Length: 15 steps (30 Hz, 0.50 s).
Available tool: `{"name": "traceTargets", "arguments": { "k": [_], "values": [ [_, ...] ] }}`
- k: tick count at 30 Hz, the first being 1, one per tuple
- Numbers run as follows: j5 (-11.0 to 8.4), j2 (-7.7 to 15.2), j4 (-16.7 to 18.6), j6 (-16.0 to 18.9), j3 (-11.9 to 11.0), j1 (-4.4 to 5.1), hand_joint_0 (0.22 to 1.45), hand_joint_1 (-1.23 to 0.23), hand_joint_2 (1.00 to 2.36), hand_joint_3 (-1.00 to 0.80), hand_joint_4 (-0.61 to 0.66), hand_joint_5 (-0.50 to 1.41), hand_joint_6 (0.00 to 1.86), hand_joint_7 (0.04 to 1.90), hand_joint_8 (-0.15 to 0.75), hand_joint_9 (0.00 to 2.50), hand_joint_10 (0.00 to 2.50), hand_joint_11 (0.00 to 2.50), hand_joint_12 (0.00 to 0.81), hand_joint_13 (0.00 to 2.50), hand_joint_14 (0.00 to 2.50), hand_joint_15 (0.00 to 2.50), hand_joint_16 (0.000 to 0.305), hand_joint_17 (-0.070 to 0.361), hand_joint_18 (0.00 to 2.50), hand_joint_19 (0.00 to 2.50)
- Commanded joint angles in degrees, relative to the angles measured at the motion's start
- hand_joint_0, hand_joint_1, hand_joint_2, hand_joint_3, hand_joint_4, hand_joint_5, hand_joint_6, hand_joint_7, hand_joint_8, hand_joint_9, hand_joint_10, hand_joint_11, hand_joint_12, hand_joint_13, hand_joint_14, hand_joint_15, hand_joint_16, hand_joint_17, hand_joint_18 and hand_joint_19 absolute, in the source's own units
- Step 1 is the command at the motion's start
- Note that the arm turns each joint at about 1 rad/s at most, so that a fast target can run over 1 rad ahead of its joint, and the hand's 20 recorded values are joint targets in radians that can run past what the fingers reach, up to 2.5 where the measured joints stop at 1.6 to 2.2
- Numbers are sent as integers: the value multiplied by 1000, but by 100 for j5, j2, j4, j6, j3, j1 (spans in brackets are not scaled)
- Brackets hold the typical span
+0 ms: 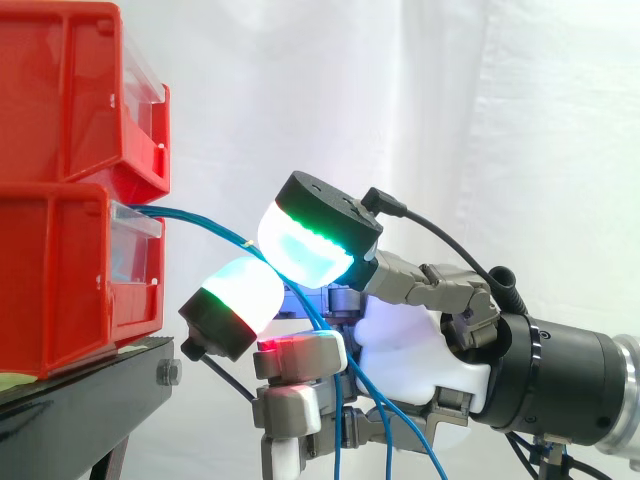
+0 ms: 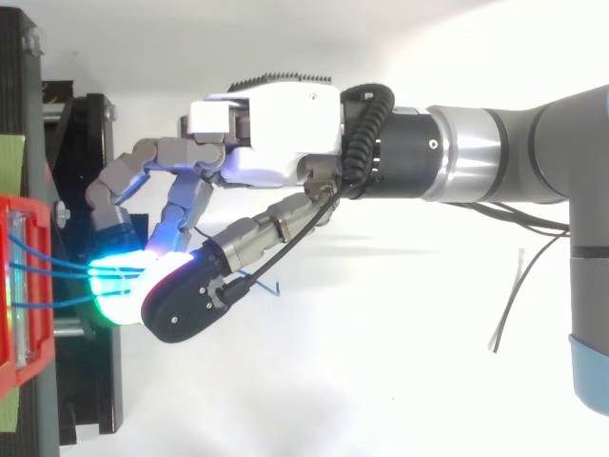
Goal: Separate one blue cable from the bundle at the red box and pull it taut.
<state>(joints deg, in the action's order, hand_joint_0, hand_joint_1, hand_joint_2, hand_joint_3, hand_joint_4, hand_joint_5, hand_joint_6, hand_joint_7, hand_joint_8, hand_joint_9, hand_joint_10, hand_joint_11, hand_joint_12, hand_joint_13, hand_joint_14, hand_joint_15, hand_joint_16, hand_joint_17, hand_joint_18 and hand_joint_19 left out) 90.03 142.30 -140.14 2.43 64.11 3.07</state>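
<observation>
The hand (image 1: 410, 345) is curled, with two glowing fingertips (image 1: 300, 245) pinched together on a blue cable (image 1: 205, 222) just right of the lower red box (image 1: 50, 280) on the black stand (image 1: 80, 400). The cable slopes down from the box front through the pads and is cut off at the lower edge. From above, several blue strands (image 2: 57, 269) reach the pads, and which one is held cannot be told

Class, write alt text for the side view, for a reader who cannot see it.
A robot hand reaching in from the right pinches a blue cable between glowing pads, beside stacked red bins on a black stand. More blue strands hang below the hand.
</observation>
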Motion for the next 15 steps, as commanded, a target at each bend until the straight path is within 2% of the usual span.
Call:
{"name": "traceTargets", "arguments": {
  "k": [1, 2, 4, 6, 9, 10, 11, 15],
  "values": [
    [32, 0, -75, 38, -12, 0, 633, -743, 1018, -222, 122, -158, 881, 1176, 315, 1099, 11, 1518, 386, 1150, 28, 1025, 46, 103, 967, 567],
    [41, -9, -84, 38, -12, 0, 633, -742, 1018, -223, 120, -158, 880, 1179, 319, 1100, 10, 1541, 384, 1151, 27, 1040, 46, 103, 967, 567],
    [58, -9, -102, 38, -12, -9, 633, -741, 1018, -224, 119, -159, 880, 1177, 293, 1088, 2, 1752, 364, 1186, 25, 1213, 46, 104, 968, 609],
    [84, -44, -119, 20, -12, -17, 634, -740, 1018, -228, 120, -159, 880, 1173, 288, 1078, 7, 1824, 355, 1200, 22, 1281, 46, 104, 973, 625],
    [111, -132, -181, -32, -12, -26, 634, -742, 1018, -222, 108, -159, 881, 1166, 291, 1038, 146, 1779, 353, 1218, 19, 1336, 47, 105, 975, 653],
    [111, -159, -242, -85, -12, -35, 642, -756, 1018, -220, 86, -159, 879, 1181, 296, 986, 307, 1703, 355, 1216, 21, 1347, 47, 106, 978, 664],
    [111, -185, -277, -103, -12, -35, 645, -765, 1018, -216, 79, -159, 879, 1183, 290, 954, 362, 1683, 353, 1217, 19, 1355, 47, 106, 979, 665],
    [120, -238, -497, -199, -12, -35, 654, -794, 1019, -211, 61, -160, 883, 1175, 294, 934, 419, 1690, 352, 1230, 16, 1436, 48, 108, 995, 663]
  ]
}}
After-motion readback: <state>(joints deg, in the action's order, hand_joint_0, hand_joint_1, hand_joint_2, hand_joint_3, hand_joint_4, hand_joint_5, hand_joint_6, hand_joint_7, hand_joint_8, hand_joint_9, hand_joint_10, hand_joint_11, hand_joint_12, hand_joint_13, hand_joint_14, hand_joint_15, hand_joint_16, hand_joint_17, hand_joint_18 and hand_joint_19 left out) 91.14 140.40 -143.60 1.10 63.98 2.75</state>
